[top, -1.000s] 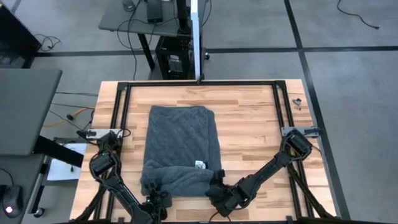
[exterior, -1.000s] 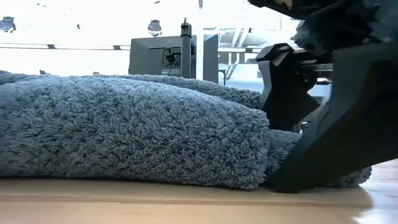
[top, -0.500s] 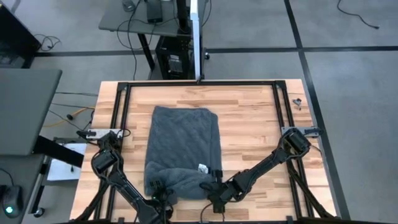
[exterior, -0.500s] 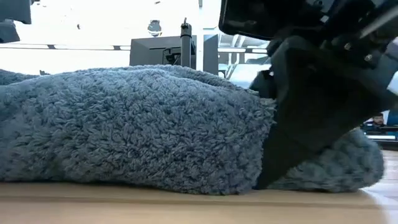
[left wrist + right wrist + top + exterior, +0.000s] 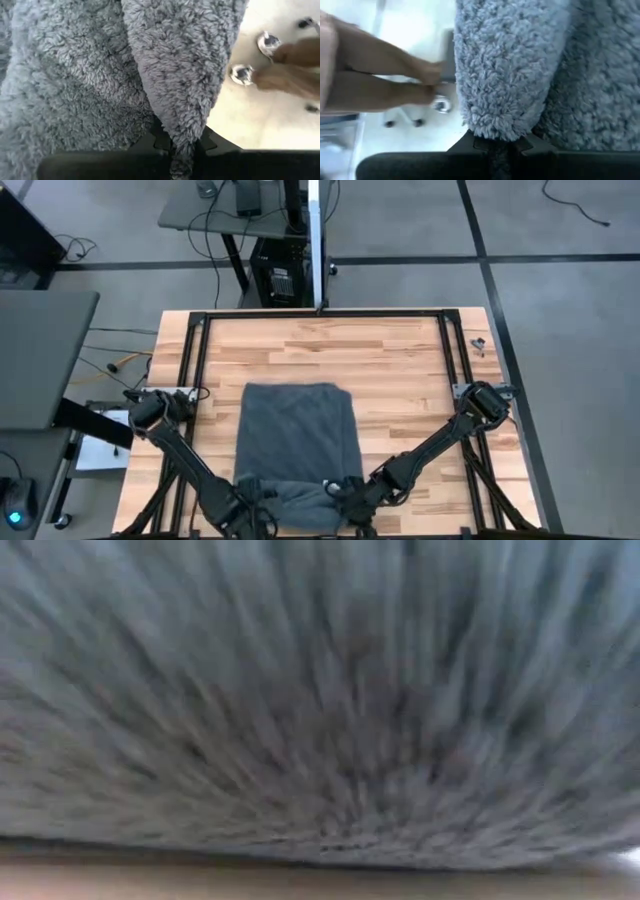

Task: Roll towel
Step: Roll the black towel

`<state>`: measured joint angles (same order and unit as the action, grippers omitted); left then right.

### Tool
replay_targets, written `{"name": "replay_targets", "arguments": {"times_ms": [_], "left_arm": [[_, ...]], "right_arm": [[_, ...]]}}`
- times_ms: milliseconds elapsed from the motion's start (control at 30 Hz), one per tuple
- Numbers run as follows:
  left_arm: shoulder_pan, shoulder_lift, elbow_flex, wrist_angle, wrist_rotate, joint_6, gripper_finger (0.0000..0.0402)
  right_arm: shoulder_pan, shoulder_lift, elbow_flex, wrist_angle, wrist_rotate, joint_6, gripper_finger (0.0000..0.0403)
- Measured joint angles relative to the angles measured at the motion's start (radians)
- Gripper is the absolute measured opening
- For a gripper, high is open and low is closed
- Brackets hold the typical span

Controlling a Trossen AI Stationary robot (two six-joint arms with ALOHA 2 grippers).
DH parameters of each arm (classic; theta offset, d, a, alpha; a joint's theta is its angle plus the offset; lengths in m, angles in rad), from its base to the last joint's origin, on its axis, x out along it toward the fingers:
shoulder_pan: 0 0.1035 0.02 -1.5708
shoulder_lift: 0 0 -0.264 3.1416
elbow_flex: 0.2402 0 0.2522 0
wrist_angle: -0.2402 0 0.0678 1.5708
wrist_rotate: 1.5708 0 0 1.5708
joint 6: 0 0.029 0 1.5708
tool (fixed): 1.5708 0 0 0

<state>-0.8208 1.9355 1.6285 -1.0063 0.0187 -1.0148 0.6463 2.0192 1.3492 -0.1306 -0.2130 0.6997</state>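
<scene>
Gripping the towel [image 5: 297,435] at the table's [image 5: 400,370] 6 o'clock edge, left gripper [image 5: 262,502] and right gripper [image 5: 345,496] each stood clamped on its near hem; step judged: first roll starting; next move called for turning the hem toward 12 o'clock evenly.

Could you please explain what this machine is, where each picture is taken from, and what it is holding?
It is a robot with two dark arms at a wooden table. The high view looks straight down; the low view sits at table height and is filled by cloth pressed close. Each wrist view looks past that arm's own fingers. On the table lies one grey towel. The left gripper and right gripper sit at its near edge. In the wrist views each is shut on a fold of towel.
</scene>
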Motion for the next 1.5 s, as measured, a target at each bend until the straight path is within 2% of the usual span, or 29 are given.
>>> {"name": "replay_targets", "arguments": {"times_ms": [100,167,433,667,833,1067,1200,1333,1500], "left_arm": [[0.044,-0.041,-0.001,0.002,0.014,0.073,0.0001],[0.072,-0.079,-0.053,0.05,0.043,0.114,0.0001],[0.232,-0.376,-0.573,0.414,0.166,0.132,0.0],[0.378,-0.601,-0.833,0.556,0.246,0.197,0.0001],[0.466,-0.657,-0.926,0.568,0.247,0.292,0.0003],[0.555,-0.66,-1.004,0.577,0.241,0.38,0.0005],[0.58,-0.66,-1.012,0.566,0.183,0.401,0.0009],[0.589,-0.659,-1.005,0.58,0.163,0.417,0.0023],[0.625,-0.659,-1.002,0.569,0.162,0.388,0.0056]], "right_arm": [[-0.012,-0.022,-0.001,-0.011,-0.064,0.003,0.0001],[-0.025,-0.034,-0.001,-0.029,-0.104,0.0,0.0001],[-0.15,-0.106,-0.149,0.084,-0.205,0.036,0.0],[-0.318,-0.187,-0.291,0.233,-0.334,0.124,0.0],[-0.421,-0.189,-0.345,0.251,-0.378,0.149,0.0],[-0.54,-0.189,-0.378,0.281,-0.383,0.149,0.0001],[-0.597,-0.189,-0.378,0.256,-0.367,0.139,0.0006],[-0.64,-0.189,-0.378,0.175,-0.335,0.143,0.0031],[-0.68,-0.189,-0.378,0.111,-0.364,0.139,0.0093]]}}
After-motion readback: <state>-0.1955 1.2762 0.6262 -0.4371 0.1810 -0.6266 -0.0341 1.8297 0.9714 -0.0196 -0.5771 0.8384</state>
